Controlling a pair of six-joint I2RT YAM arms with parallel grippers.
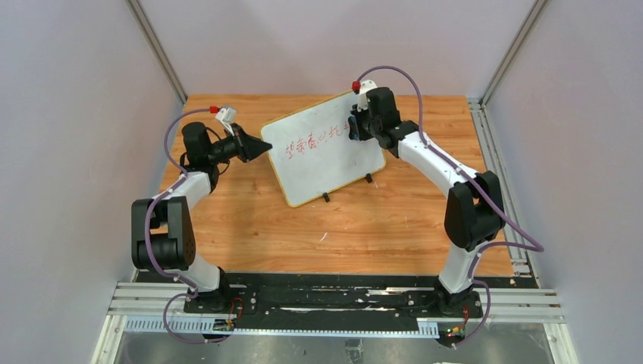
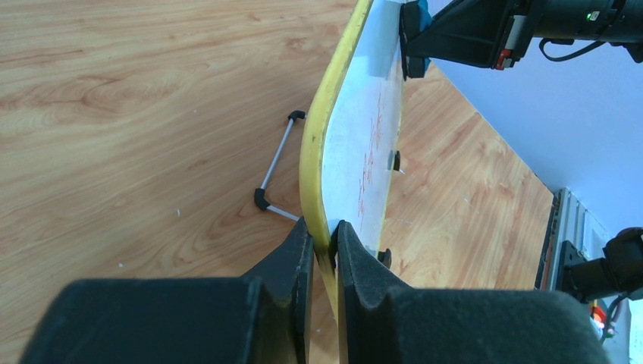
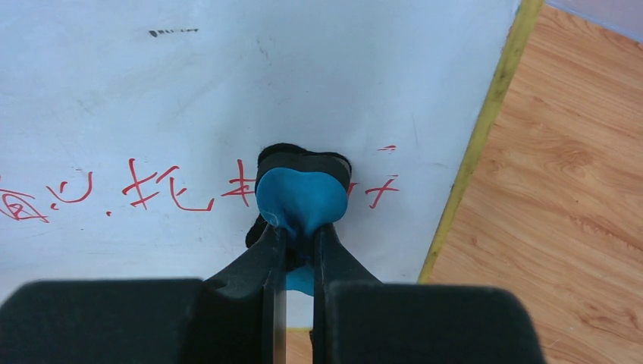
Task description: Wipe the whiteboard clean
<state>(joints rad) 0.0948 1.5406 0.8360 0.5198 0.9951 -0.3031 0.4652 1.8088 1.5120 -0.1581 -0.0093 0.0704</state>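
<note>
Right wrist: blue eraser (image 3: 302, 199) against whiteboard (image 3: 189, 83)

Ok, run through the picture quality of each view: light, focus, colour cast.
Top external: soft even light, sharp throughout, no glare on the whiteboard. Left wrist: its own jaws in the foreground are soft, the board's yellow edge crisp. Right wrist: jaws blurred, blue eraser and red writing sharp, the white surface reads bluish.

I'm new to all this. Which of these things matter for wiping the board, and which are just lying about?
Part of the job:
- whiteboard
- red writing on it
- blue eraser, held against the board by the right gripper
- left gripper, pinching the board's yellow edge

Just lying about:
- wooden table
- small white speck on the table
</note>
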